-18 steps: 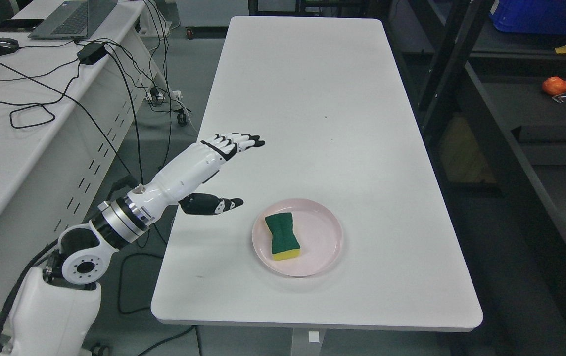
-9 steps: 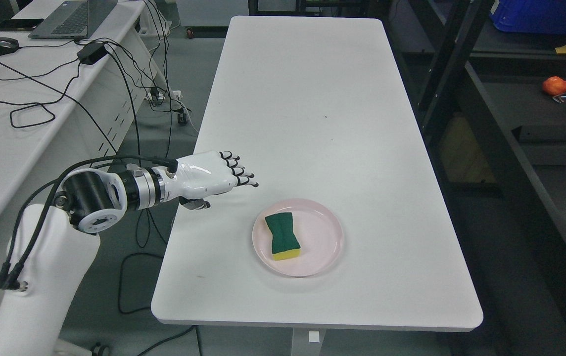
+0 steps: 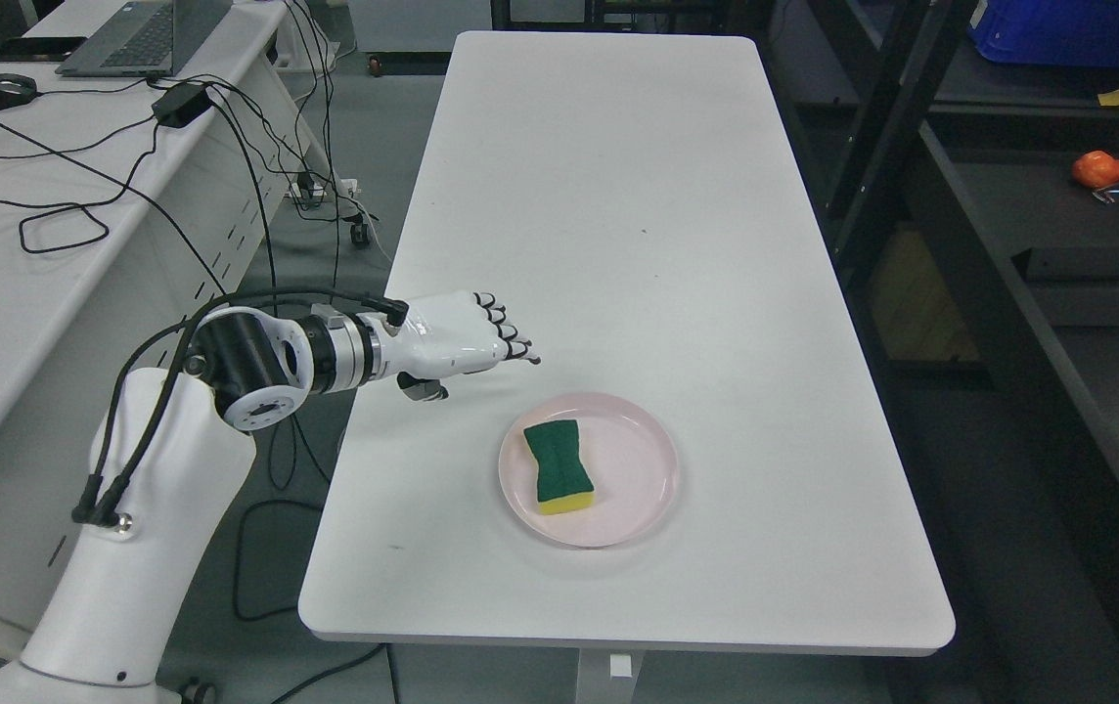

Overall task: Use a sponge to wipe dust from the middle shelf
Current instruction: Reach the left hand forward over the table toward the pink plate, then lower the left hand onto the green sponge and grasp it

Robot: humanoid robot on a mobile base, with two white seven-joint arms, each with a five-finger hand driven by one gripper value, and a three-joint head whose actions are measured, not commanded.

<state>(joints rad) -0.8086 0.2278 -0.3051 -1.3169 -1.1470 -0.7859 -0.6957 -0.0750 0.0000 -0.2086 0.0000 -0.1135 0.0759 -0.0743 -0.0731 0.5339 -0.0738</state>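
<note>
A green-topped, yellow-bodied rectangular sponge (image 3: 559,467) with a pinched waist lies flat on a round pale pink plate (image 3: 643,469), which sits near the front edge of the long white counter (image 3: 638,225). The robot's white left hand (image 3: 467,342) with black fingertips hovers over the counter's left edge, up and to the left of the plate and apart from it, back of the hand upward, fingers bent and curling downward, holding nothing. The right hand does not show. The sponge looks light and soft, likely to squash under pressure, with a rougher scouring face on top that should give the fingers some purchase. The narrowed waist seems the natural place to take hold, thumb on one long side and fingers on the other. The plate's smooth surface and raised rim may let the sponge slide or crowd the fingertips. The dark metal shelving (image 3: 1029,254) stands at the right of the counter.
</note>
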